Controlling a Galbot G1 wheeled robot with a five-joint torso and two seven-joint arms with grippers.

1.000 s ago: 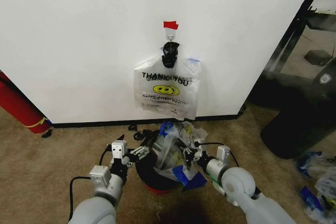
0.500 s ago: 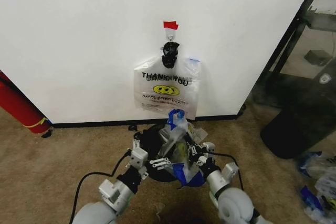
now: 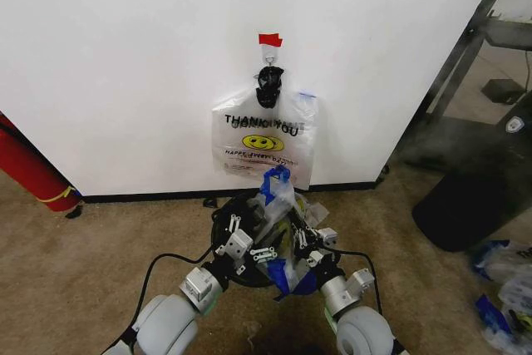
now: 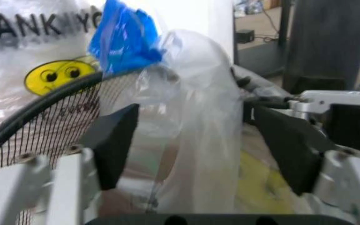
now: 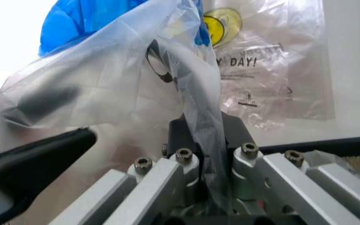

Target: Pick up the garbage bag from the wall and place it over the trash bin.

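White wall (image 3: 125, 56) ahead, black baseboard along brown carpet (image 3: 75, 247). Red tape (image 3: 269, 40) sits above a small hook (image 3: 268, 56); a THANK YOU bag (image 3: 264, 149) with a yellow smiley hangs from it, flat against the wall. Red cylinder (image 3: 33, 164) leans at far left; dark cabinet (image 3: 474, 197) at right, loose bags (image 3: 503, 288) on the floor beside it.

Bin (image 3: 237, 230): black mesh, on the carpet just below the hanging bag, near the baseboard. Rim shows on its left side; the rest is covered by plastic.

Bag (image 3: 278, 230): clear film with blue patches, bunched upright over the bin's right half, a blue tuft at its top, more blue low at the front. Not spread around the rim.

Left gripper (image 3: 249, 247): at the bin, beside the bag. Left wrist view shows its pads (image 4: 114, 143) wide apart, the column of film (image 4: 205, 136) standing between them, not pinched; mesh rim (image 4: 36, 117) lies to one side. Holds nothing.

Right gripper (image 3: 306, 245): just right of the bag, near the left gripper. Right wrist view shows its fingers (image 5: 186, 136) closed together on a twisted strand of the bag (image 5: 198, 93), the film running up from the grip to the blue tuft.
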